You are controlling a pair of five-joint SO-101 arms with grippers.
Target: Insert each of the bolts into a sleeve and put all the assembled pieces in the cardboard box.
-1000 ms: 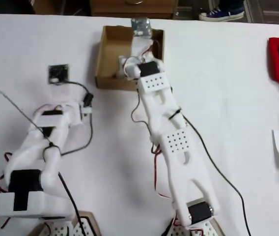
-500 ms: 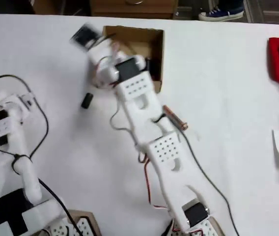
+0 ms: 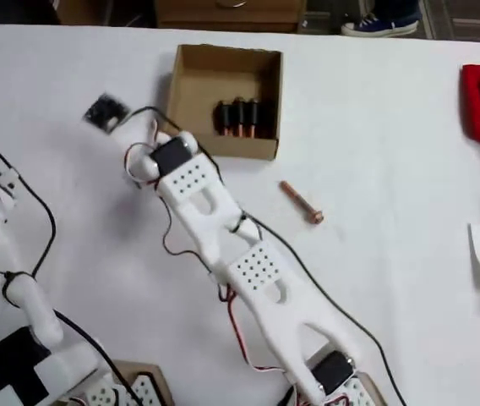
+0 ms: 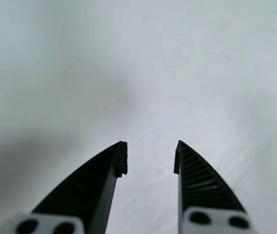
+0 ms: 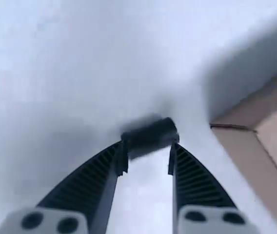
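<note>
Both my grippers are spread open and hold nothing. The left gripper [image 4: 150,158] hangs over the bare white table [image 3: 392,127], and the right gripper [image 5: 147,155] sits low, just beside a corner of the cardboard box [image 5: 255,146]. My right arm [image 3: 253,275] lies stretched across the table toward the box's left side. My left arm [image 3: 8,279] is folded at the table's left edge. Three assembled pieces [image 3: 238,118] stand side by side in the box, against the wall nearest me. One copper bolt [image 3: 301,202] lies loose on the table, near the box's right corner. A black sleeve [image 5: 150,135] lies crosswise right at my right fingertips; I cannot tell whether they touch it.
</note>
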